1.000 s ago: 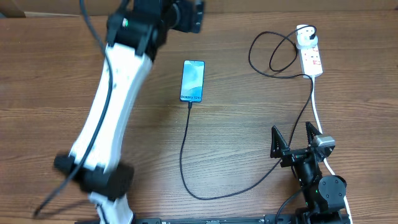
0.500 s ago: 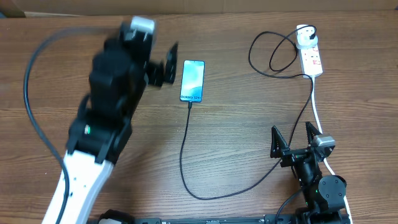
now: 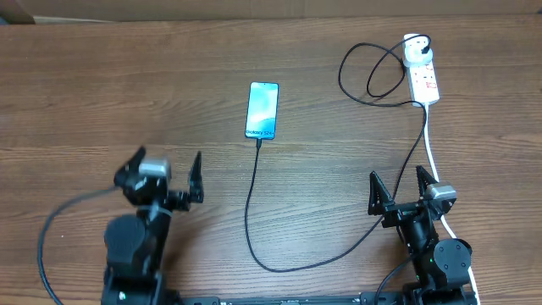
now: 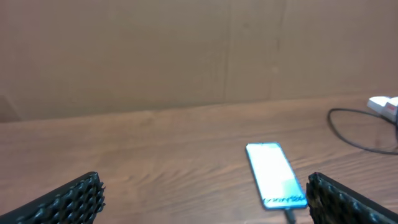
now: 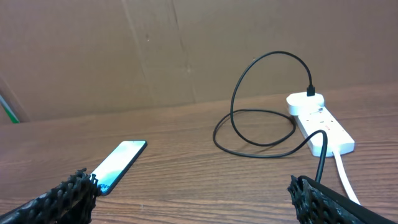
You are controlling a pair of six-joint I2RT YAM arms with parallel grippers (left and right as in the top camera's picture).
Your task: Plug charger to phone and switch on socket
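Overhead view: the left gripper (image 3: 163,169) has pulled back from beside the phone (image 3: 262,110) to the near side, jaws wide, empty; the right gripper (image 3: 397,182) is unmoved, likewise wide and empty; the charger (image 3: 251,195) meets the lit phone's near end, and the socket (image 3: 425,80) lies far right

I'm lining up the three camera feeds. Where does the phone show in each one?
Overhead: the phone lies just above the middle of the picture, screen lit.
Left wrist: the phone is low and right of centre.
Right wrist: the phone is low on the left.
Shared landmark: the white socket, to the right of the phone in every view.
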